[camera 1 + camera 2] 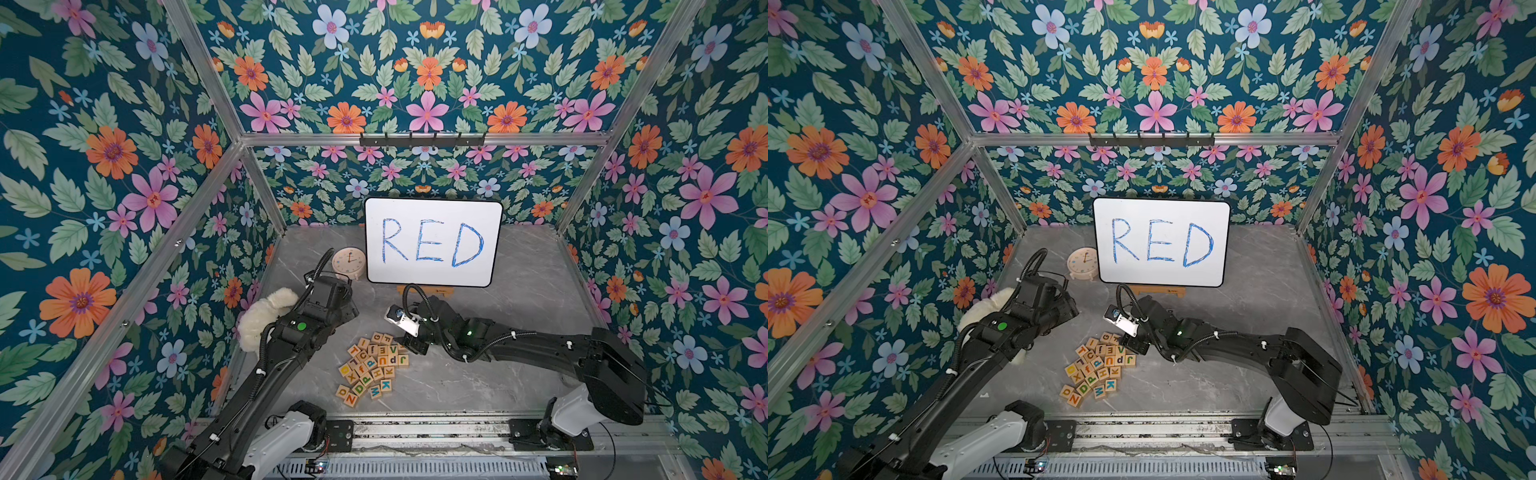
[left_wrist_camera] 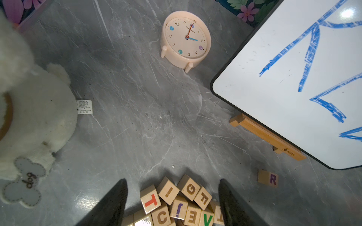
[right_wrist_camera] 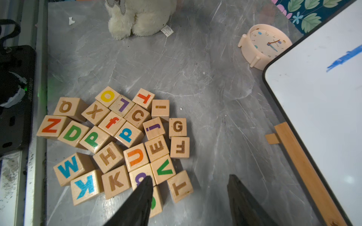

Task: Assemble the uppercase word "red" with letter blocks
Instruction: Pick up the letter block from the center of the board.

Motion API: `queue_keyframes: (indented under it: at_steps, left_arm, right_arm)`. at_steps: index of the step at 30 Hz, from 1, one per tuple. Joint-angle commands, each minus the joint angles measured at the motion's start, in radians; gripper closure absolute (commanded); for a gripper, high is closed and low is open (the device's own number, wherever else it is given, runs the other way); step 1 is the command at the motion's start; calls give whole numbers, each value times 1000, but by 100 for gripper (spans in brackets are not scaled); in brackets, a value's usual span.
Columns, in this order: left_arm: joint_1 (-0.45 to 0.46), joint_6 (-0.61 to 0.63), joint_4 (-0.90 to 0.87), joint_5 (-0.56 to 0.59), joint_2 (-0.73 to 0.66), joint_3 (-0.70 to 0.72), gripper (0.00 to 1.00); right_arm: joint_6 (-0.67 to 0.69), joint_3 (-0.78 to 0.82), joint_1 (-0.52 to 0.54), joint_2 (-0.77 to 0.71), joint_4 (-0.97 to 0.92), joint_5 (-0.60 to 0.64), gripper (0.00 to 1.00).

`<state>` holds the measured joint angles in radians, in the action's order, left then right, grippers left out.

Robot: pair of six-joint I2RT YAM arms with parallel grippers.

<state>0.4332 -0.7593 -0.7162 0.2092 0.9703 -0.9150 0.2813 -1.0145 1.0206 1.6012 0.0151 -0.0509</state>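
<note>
Letter blocks [image 3: 127, 135] lie heaped on the table [image 3: 195, 78], left pincer [image 2: 172, 181] and right pincer [image 3: 190, 176] both released

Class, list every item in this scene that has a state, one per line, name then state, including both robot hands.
letter blocks: loose jumbled heap.
R block: alone, apart from the heap, purple R showing.
D block: in the heap, green D up.
whiteboard: upright on its easel, RED written in blue.
clock: standing, reading about two.
left hand: open, empty, by the heap.
right hand: open, empty, at the heap's edge.
</note>
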Motion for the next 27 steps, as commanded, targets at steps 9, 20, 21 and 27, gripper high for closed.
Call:
queue_keyframes:
  at_steps: [9, 20, 21, 27]
  left_arm:
    - [-87, -50, -43, -8, -16, 23, 24]
    - [-105, -51, -55, 2, -24, 40, 24]
    - [-106, -52, -54, 4, -26, 42, 24]
    - [-106, -53, -58, 17, -39, 57, 24]
  right_arm:
    - [25, -188, 33, 208, -125, -37, 51]
    - [17, -266, 39, 293, -214, -65, 61]
    - [15, -271, 39, 297, -215, -67, 60]
    - [6, -288, 49, 333, -214, -62, 58]
